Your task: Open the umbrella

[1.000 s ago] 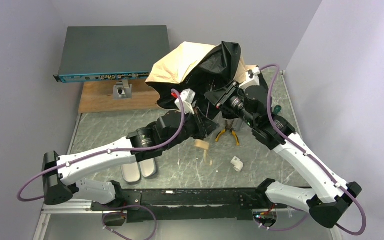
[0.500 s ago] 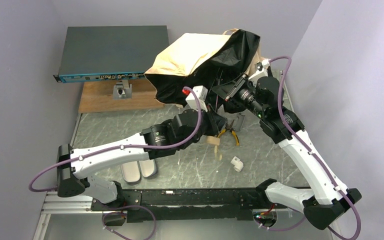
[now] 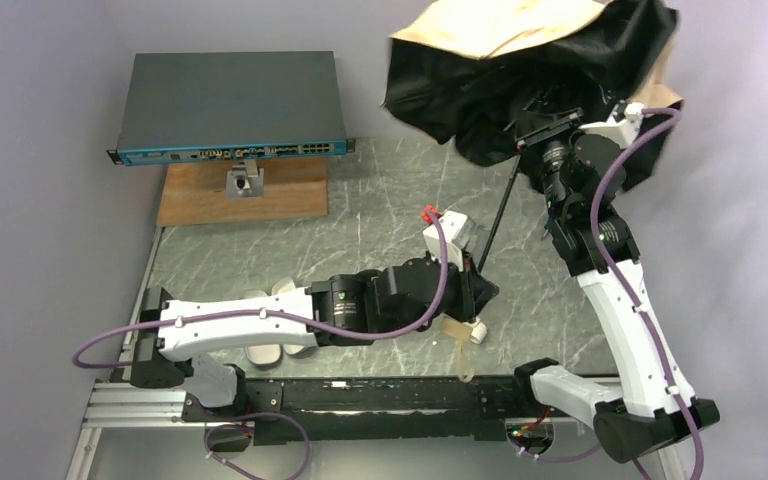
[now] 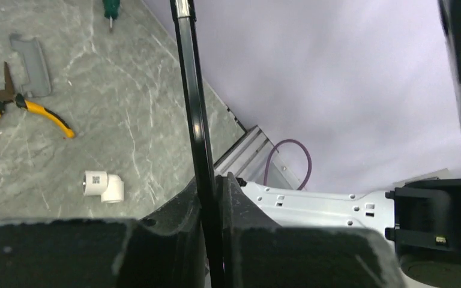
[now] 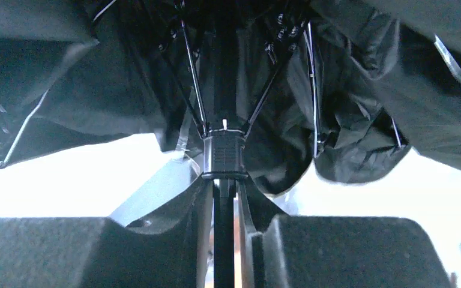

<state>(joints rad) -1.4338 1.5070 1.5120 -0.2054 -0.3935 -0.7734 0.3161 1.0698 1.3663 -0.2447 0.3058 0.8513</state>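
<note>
Grey marble-look tabletop, lilac walls: runner-push step, canopy not yet spread.
L gripper fingers clamped on thin black metal shaft. R gripper fingers pinch the shaft just under black plastic runner. Beyond them hangs the limp cream-and-black fabric folding umbrella. Next, prob: R shoves runner up till it locks, L anchors shaft.

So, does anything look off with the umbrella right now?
Yes. The cream-beige folding umbrella, raised at top right, is only half open: its canopy hangs crumpled and lopsided, and the black shaft slants down.
</note>
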